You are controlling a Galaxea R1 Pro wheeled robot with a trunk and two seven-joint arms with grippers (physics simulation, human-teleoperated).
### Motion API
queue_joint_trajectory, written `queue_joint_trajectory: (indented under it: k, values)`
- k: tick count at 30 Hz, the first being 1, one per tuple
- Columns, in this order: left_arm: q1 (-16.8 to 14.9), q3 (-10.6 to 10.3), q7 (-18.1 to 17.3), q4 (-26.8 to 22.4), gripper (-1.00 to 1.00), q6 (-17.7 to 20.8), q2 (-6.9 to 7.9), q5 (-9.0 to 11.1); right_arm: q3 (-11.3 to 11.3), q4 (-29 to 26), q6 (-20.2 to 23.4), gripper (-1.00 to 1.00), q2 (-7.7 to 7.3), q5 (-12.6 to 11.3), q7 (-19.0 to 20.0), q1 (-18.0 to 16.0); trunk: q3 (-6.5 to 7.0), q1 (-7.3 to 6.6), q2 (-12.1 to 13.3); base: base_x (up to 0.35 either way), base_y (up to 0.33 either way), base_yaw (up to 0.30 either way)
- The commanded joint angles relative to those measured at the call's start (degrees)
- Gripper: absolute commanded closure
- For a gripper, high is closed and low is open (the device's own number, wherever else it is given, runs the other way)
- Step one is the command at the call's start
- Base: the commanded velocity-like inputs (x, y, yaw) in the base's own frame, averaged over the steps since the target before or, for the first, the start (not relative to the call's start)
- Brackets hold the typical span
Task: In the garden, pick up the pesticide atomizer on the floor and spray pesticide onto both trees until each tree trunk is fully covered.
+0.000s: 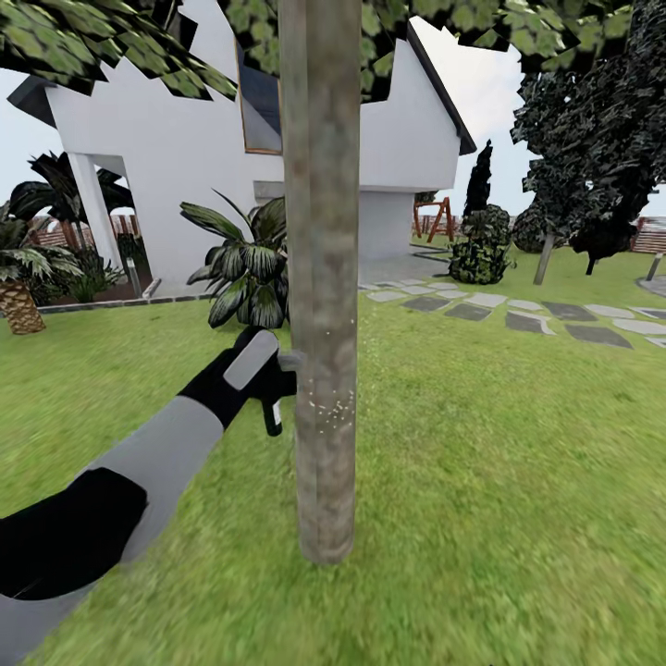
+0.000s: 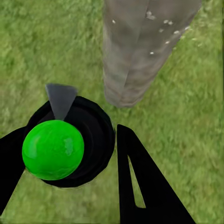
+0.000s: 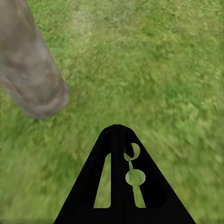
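- Left gripper [image 1: 254, 365] raised beside the tree trunk [image 1: 321, 277], clamped on the pesticide atomizer [image 1: 274, 393]; black handle hangs down below the gripper, short grey nozzle [image 1: 288, 361] points at the trunk and sits just beside or touching it, cannot tell which.
- Left wrist view: left gripper [image 2: 70, 154] has black fingers [image 2: 144, 186] on either side of the atomizer [image 2: 70, 140]; it shows as a black round body with a bright green ball [image 2: 52, 149] on it and a grey wedge nozzle [image 2: 60, 99] aimed toward the trunk base [image 2: 140, 51].
- Pesticide [image 1: 326, 407]: small white specks scattered on the trunk at nozzle height and slightly below; also as white dots [image 2: 161, 23] on the bark in the left wrist view.
- Left arm [image 1: 139, 472], grey and black, reaches in from lower left of the head view.
- Right gripper [image 3: 117, 177]: fingers pressed together to a point, nothing between them, hanging over grass [image 3: 154, 70]; trunk base [image 3: 32, 74] near it.
- Trunk stands upright in the lawn [image 1: 481, 462], mottled grey-brown, leaves [image 1: 92, 46] overhead.
- Behind: broad-leaf plant [image 1: 245, 268], white house [image 1: 185, 139], stepping-stone path [image 1: 518, 314], dark trees [image 1: 592, 157], palm [image 1: 18, 277] far left.
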Motion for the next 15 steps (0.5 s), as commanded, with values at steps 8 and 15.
queue_joint_trajectory:
  k: [8, 15]
  values:
    - [-5.3, -0.2, 0.7, 1.3, 1.0, 0.0, -2.5, 1.8, 0.2, 0.4, -0.2, 1.0, -0.01, -0.5, 0.2, 0.0, -0.04, 0.03, 0.0, 0.0, 0.0, 0.0]
    - [-0.7, -0.9, 0.5, 0.6, 1.0, 0.0, -2.64, 5.0, 0.2, 0.5, -0.2, 1.0, -0.01, -0.5, 0.2, 0.0, -0.04, 0.03, 0.0, 0.0, 0.0, 0.0]
